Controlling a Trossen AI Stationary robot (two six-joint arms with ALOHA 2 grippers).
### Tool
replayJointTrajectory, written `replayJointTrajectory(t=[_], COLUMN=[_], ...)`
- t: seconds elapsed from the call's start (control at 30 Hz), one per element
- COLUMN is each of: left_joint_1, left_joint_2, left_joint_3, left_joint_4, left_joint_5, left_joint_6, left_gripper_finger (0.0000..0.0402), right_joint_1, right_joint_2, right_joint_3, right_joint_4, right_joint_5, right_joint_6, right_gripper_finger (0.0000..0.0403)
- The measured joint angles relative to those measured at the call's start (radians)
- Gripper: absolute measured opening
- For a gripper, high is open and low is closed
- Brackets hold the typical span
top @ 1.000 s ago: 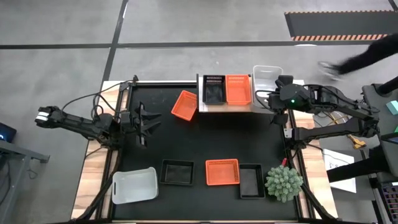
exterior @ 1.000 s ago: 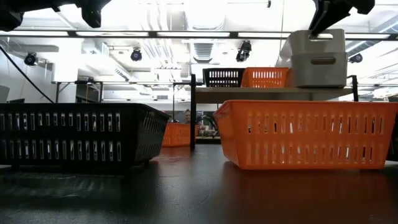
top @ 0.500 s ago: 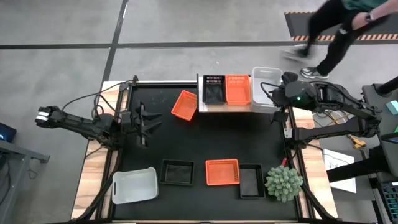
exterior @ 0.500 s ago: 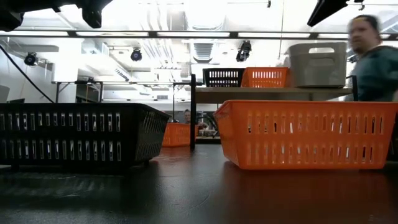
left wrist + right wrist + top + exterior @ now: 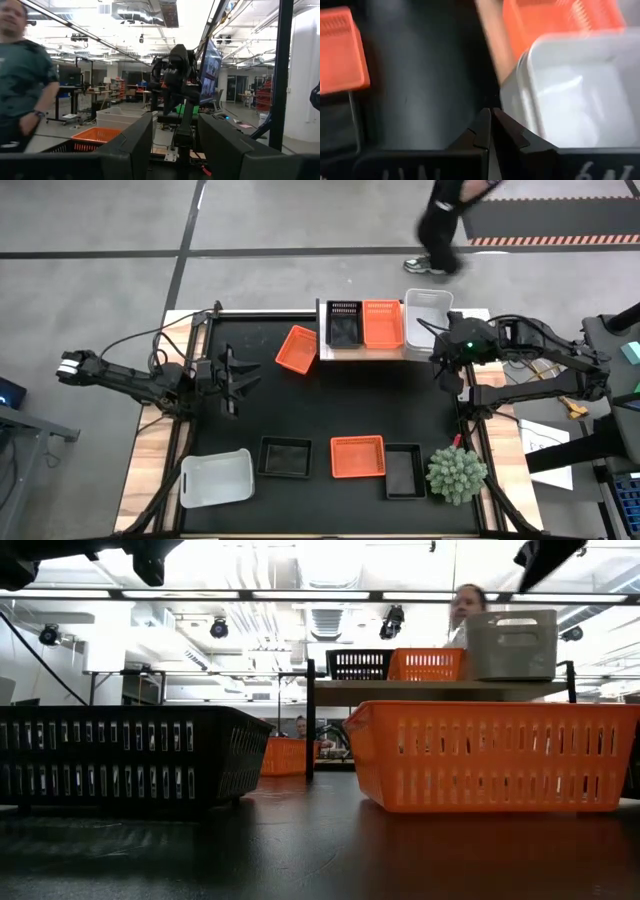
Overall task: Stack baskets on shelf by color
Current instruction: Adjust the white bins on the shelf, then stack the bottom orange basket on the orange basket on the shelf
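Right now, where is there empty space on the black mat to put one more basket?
The widest bare patch of the black mat lies mid-table, between the shelf and the front row of baskets. The shelf is full: black basket, orange basket, white basket. The front row by the plant is crowded.

Large black tabletop mat [image 5: 320, 405] carries a light-wood board shelf [image 5: 322, 352] at its far edge. On the shelf, side by side: black slotted plastic basket [image 5: 343, 325], red-orange plastic basket [image 5: 382, 323], white plastic basket [image 5: 428, 317]. Directly on the mat: tilted red-orange basket [image 5: 297, 349] beside the shelf; along the near edge, white bin [image 5: 216, 478], black bin [image 5: 285, 457], red-orange bin [image 5: 357, 457], black bin [image 5: 404, 471], green spiky plant [image 5: 456, 474].
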Motion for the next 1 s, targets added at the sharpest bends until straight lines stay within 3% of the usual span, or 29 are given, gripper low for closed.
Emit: replayJointTrajectory(t=[0.13,0.33,0.57,0.8,1.0], left_joint_1=[0.000,0.000,0.000,0.000,0.000], left_joint_2=[0.003,0.002,0.005,0.008,0.015], left_joint_3=[0.000,0.000,0.000,0.000,0.000], left_joint_4=[-0.001,0.000,-0.001,-0.001,0.002], left_joint_5=[0.000,0.000,0.000,0.000,0.000], left_joint_6=[0.000,0.000,0.000,0.000,0.000], left_gripper_finger=[0.0144,0.0144,0.0144,0.0144,0.0144], right_joint_1=[0.000,-0.001,-0.001,0.000,0.007], right_joint_2=[0.000,0.000,-0.001,-0.002,-0.007], right_joint_3=[-0.060,-0.139,-0.165,-0.158,-0.133], right_joint_4=[-0.039,-0.060,-0.082,-0.071,0.089], right_joint_5=[0.023,0.226,0.296,0.261,0.016], right_joint_6=[0.036,0.032,0.036,0.067,0.153], right_gripper_finger=[0.0009,0.0009,0.0008,0.0008,0.0008])
